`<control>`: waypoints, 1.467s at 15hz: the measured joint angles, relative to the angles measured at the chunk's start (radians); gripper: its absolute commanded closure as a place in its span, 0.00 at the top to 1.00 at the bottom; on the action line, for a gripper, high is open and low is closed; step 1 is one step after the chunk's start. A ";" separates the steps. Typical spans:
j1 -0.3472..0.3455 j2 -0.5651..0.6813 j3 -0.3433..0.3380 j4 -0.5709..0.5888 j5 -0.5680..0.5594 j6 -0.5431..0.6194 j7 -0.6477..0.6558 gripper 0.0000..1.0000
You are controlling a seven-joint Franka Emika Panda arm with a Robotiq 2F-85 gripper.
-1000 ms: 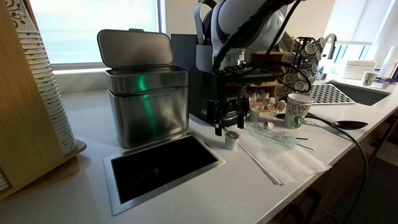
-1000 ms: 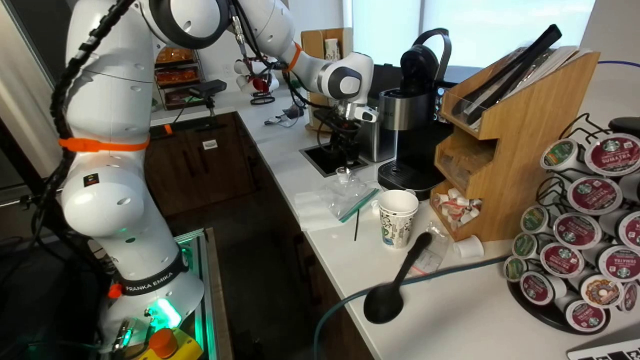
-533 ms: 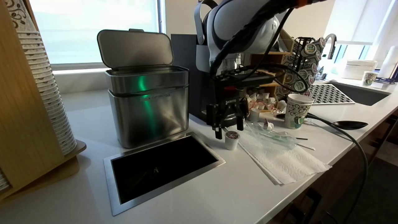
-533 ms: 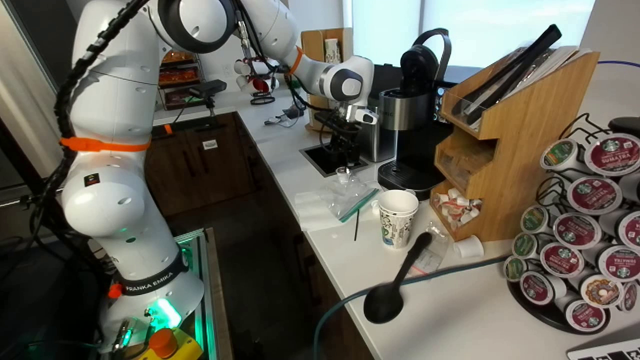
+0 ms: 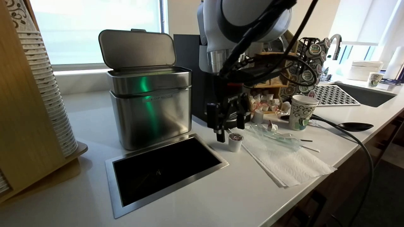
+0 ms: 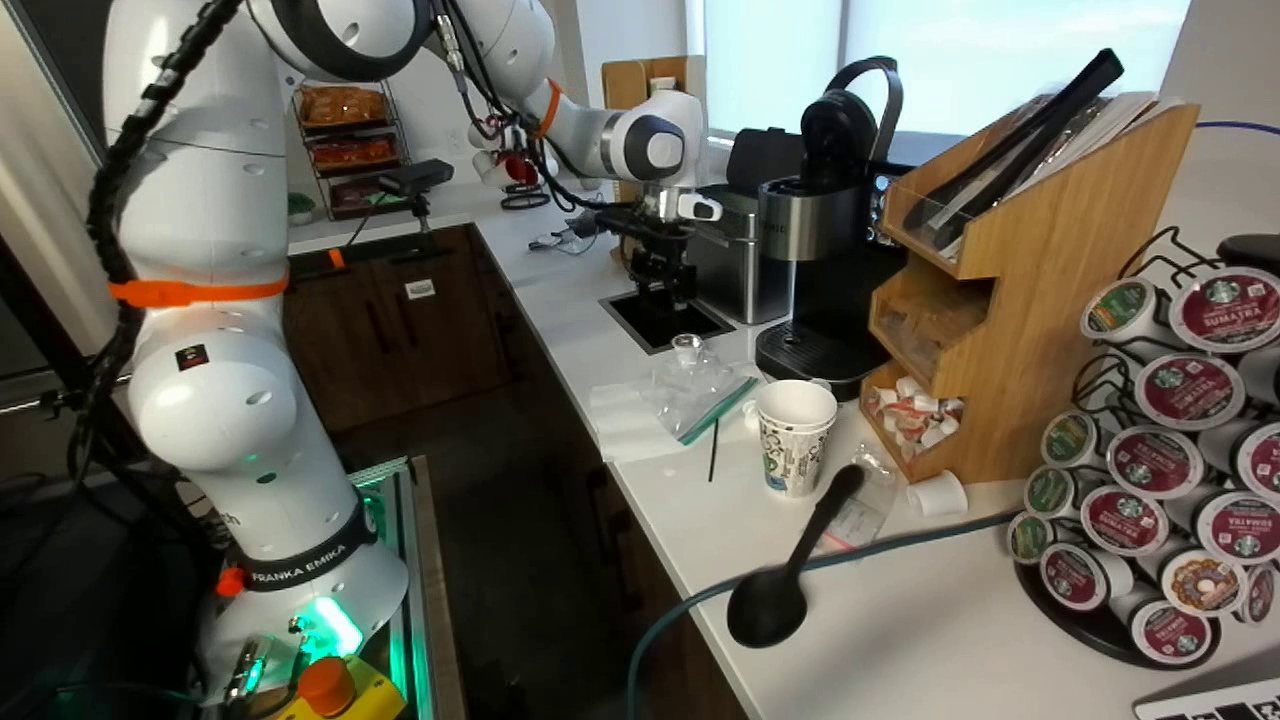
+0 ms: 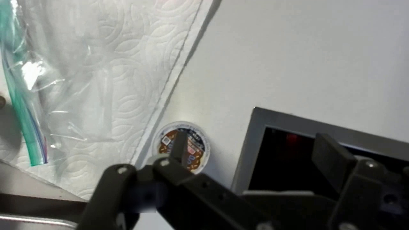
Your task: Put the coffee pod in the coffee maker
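though pod (image 5: 235, 145) unmoved, hand (image 5: 230, 131) nearer recess (image 5: 169, 170)

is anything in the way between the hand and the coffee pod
Nothing visible stands between the hand and the coffee pod; only the hand's own fingertip overlaps the pod in the wrist view.

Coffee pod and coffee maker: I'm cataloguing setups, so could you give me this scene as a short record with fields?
coffee pod: upright on the counter, at the edge of the paper towel; not held
end effector: open, empty, close to the pod; hides part of its lid in the wrist view
coffee maker: top raised
steel bin: lid open
plastic bag: partly on the paper towel
paper cups: stacked, upright
spoon: black, on the counter
task status: pod not yet loaded
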 measured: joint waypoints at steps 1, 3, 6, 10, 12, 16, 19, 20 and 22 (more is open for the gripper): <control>0.013 -0.025 0.005 -0.023 -0.015 0.000 0.018 1.00; 0.031 -0.082 0.006 -0.073 -0.036 0.028 0.096 1.00; 0.032 -0.117 0.006 -0.097 -0.040 0.034 0.134 1.00; 0.034 -0.108 0.003 -0.127 -0.060 0.206 0.315 1.00; 0.037 -0.103 -0.004 -0.164 -0.099 0.324 0.421 1.00; 0.044 -0.103 -0.018 -0.229 -0.156 0.470 0.577 1.00; 0.042 -0.106 -0.022 -0.228 -0.154 0.469 0.579 1.00; 0.040 -0.109 -0.026 -0.229 -0.153 0.466 0.584 1.00; 0.032 -0.115 -0.034 -0.234 -0.144 0.463 0.589 1.00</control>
